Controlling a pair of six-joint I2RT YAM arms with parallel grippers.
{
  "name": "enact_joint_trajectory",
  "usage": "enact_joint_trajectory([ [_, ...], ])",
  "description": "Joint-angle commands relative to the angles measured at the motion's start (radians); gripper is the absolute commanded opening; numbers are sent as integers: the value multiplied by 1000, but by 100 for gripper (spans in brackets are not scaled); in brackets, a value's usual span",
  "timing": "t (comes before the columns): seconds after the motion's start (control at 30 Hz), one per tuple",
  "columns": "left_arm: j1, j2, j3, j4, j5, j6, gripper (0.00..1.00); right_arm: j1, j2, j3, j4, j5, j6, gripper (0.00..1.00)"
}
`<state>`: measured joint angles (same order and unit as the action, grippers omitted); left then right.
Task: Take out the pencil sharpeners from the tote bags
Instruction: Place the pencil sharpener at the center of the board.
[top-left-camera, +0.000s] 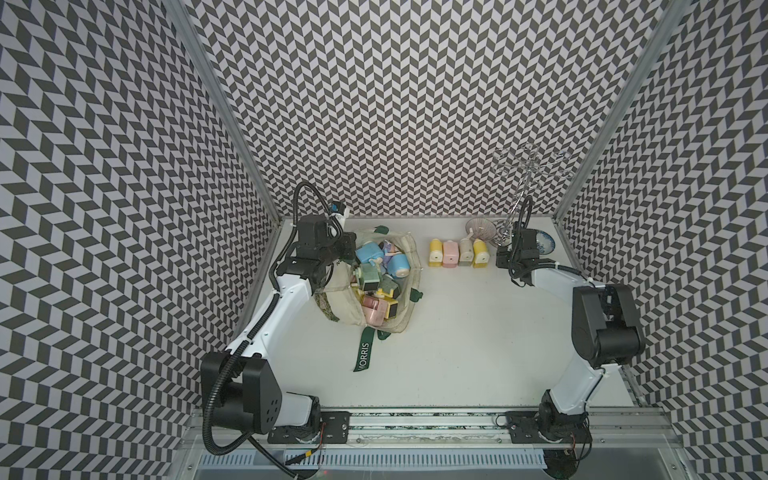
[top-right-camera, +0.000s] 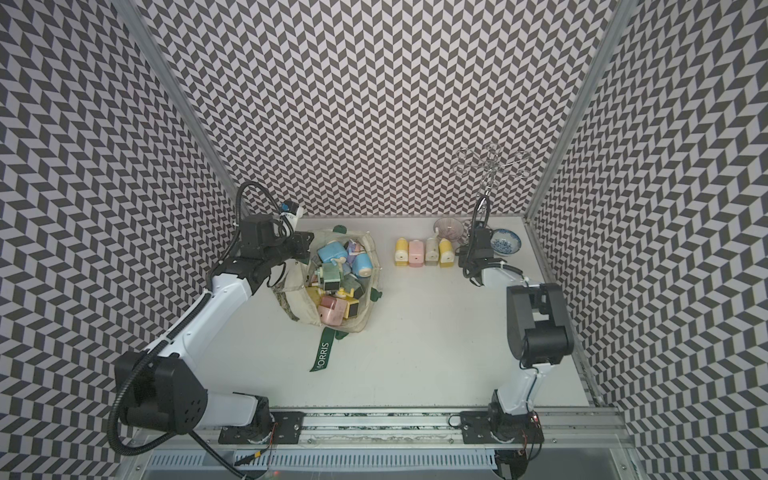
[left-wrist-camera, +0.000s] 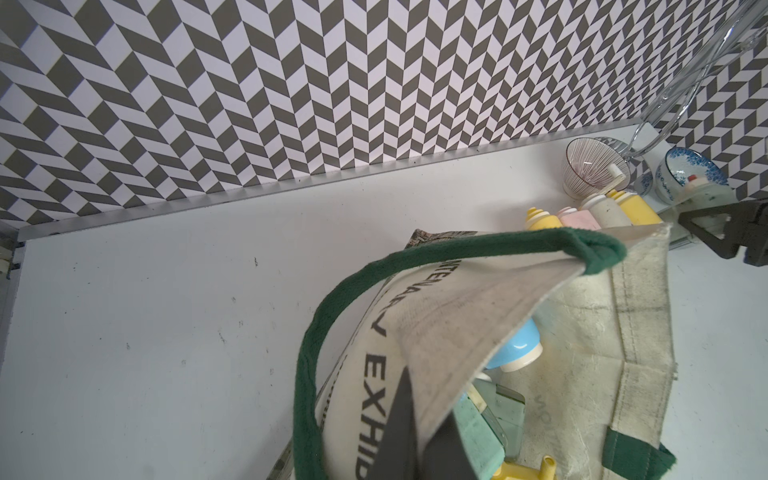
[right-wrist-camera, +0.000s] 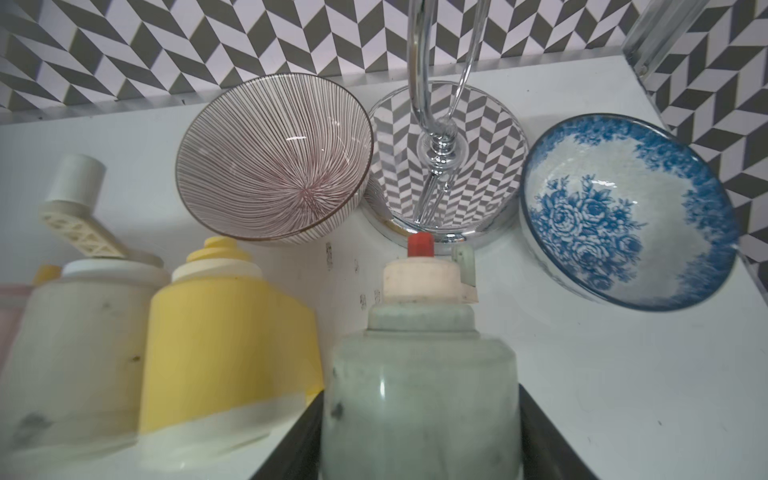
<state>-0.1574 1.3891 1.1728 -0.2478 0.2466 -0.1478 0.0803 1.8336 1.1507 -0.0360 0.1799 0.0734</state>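
**Both pairs of fingers closed: left on the bag, right on a sharpener**

The left fingers (left-wrist-camera: 401, 424) are closed on the cream edge of the tote bag (top-left-camera: 338, 305) and hold this edge lifted above the tabletop (top-left-camera: 478, 340). Just past these fingers, inside the bag, many sharpeners (top-left-camera: 370, 253) lie in a heap: blue, green, pink and yellow.

The right fingers (right-wrist-camera: 544, 444) grip a pale green sharpener (right-wrist-camera: 419, 395), with one finger on each side of its body. I cannot tell whether it touches the tabletop. Just beside the right fingers, on the side toward the bag, a row of four sharpeners (top-left-camera: 465, 252) is placed side by side. Beyond the right fingertips are a striped bowl (right-wrist-camera: 274, 158), a chrome stand (right-wrist-camera: 444, 166) and a blue flowered bowl (right-wrist-camera: 627, 212).
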Motion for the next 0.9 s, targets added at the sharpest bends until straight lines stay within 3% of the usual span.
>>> enact_joint_trajectory([
  [0.0,-13,-27,51,91,21,15,0,-5,32,67,78,-43,-31,32],
  [0.67,-13,-12,54,89,26,13,0,-5,150,138,43,-86,-71,34],
  [0.87,-13,-12,55,90,26,11,0,-5,161,153,9,-67,-70,42],
])
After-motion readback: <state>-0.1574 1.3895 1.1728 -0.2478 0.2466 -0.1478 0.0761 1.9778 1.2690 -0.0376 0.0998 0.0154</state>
